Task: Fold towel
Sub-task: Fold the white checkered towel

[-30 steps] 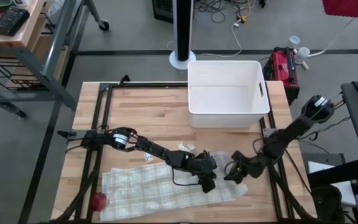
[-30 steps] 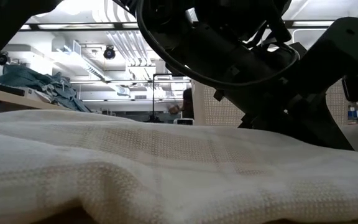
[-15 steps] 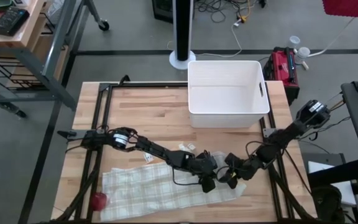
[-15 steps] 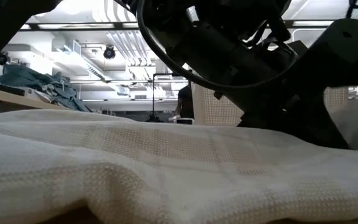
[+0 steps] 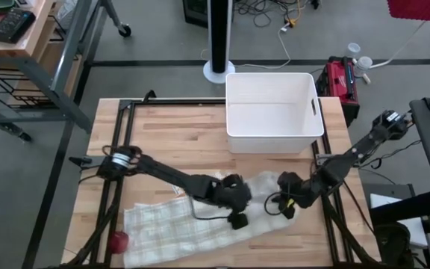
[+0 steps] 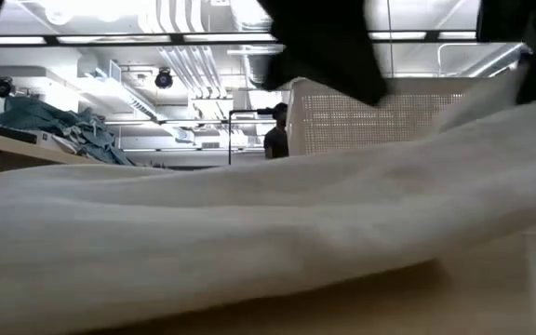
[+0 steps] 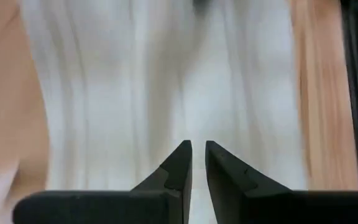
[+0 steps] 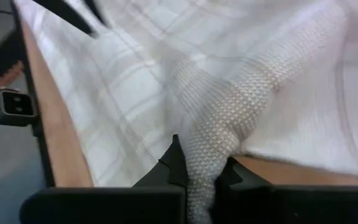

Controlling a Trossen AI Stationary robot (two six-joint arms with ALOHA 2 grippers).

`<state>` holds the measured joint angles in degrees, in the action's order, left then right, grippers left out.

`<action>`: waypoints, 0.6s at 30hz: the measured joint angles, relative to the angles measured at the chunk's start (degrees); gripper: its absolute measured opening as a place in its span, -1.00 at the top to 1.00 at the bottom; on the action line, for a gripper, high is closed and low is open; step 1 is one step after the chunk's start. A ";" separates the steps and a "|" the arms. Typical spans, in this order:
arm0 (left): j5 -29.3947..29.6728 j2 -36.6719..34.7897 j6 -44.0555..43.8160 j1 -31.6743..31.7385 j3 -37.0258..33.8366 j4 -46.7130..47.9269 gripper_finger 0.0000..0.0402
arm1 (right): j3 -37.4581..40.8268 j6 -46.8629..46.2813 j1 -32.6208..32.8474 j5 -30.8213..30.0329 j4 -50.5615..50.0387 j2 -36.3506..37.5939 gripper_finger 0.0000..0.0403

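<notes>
soft, light, floppy towel point(image 5: 200, 228) at 6 o'clock on worktop point(image 5: 178, 134). right jaws point(image 8: 197, 177) pinching its edge; left jaws point(image 7: 198, 163) nearly closed, gripping nothing seen. best held by corners.

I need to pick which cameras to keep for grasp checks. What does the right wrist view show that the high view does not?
Only the right wrist view shows the grasp itself: a bunched fold of the towel pinched between the right gripper's fingers, with its woven texture.

Only the high view shows the layout: the white bin, the red object by the towel's corner, and the left gripper over the towel.

Both show the towel on the wooden table and the right gripper at its right end.
</notes>
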<state>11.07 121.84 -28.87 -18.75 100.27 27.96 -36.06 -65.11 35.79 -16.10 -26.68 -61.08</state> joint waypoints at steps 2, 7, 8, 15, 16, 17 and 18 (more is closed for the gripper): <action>0.48 -2.20 -3.30 -2.04 -0.07 8.58 0.82 | -3.80 1.99 -0.77 -0.58 -7.30 0.96 0.96; 5.11 -5.52 -14.49 -8.47 -0.46 26.20 0.82 | -11.26 7.00 -2.47 -0.61 -17.52 0.72 0.96; 5.45 -5.93 -15.80 -9.89 -0.44 27.82 0.82 | -12.44 7.81 -2.75 -0.65 -18.74 0.47 0.96; 4.48 -5.12 -22.54 -17.59 -0.61 29.03 0.82 | -21.72 13.77 -3.91 -3.86 -26.66 -2.44 0.96; 4.42 -4.92 -23.88 -18.27 -0.63 29.11 0.82 | -23.13 14.58 -3.91 -3.91 -26.99 -3.09 0.96; 4.42 -4.71 -25.33 -18.89 -0.74 29.14 0.82 | -24.44 15.38 -3.91 -4.00 -27.20 -3.68 0.96; 4.43 -4.39 -26.76 -19.37 -0.76 29.15 0.82 | -25.84 16.25 -3.91 -4.00 -27.19 -4.38 0.96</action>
<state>15.49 117.44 -55.63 -38.13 99.50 57.12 -61.90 -48.86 31.88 -20.09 -53.87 -65.46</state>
